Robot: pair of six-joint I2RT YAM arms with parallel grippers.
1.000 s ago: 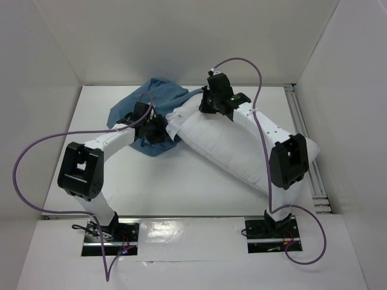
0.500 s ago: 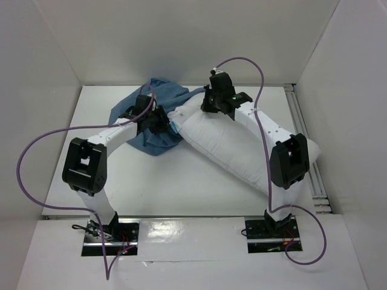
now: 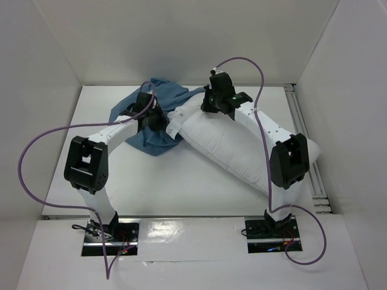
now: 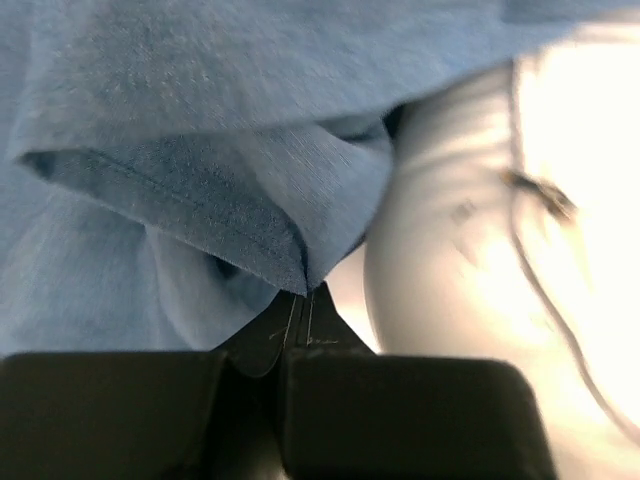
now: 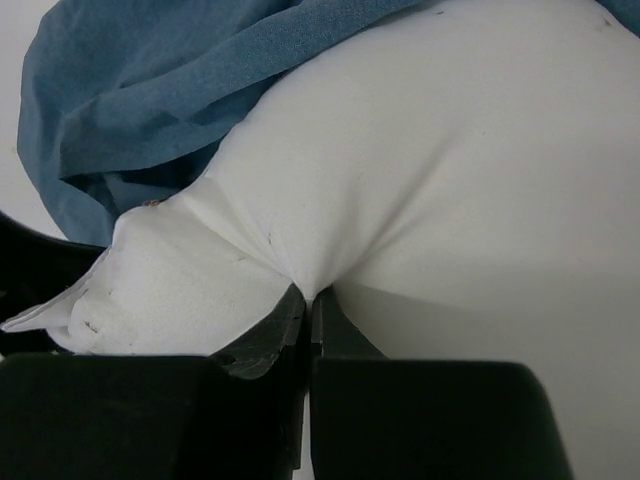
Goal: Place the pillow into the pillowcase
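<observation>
The pillow [image 3: 230, 145] lies slantwise across the table [image 3: 181, 187], running from 10 o'clock to 4 o'clock. Its 10 o'clock corner touches the crumpled pillowcase [image 3: 170, 93], bunched toward 11 o'clock. The right gripper [image 5: 310, 300] is pinched tight on a fold of pillow fabric; the left gripper [image 4: 303, 303] is clamped on the pillowcase hem.

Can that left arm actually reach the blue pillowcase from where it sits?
Probably yes: the left fingers are shut on a hemmed fold of the pillowcase, with the pillow right beside.
</observation>
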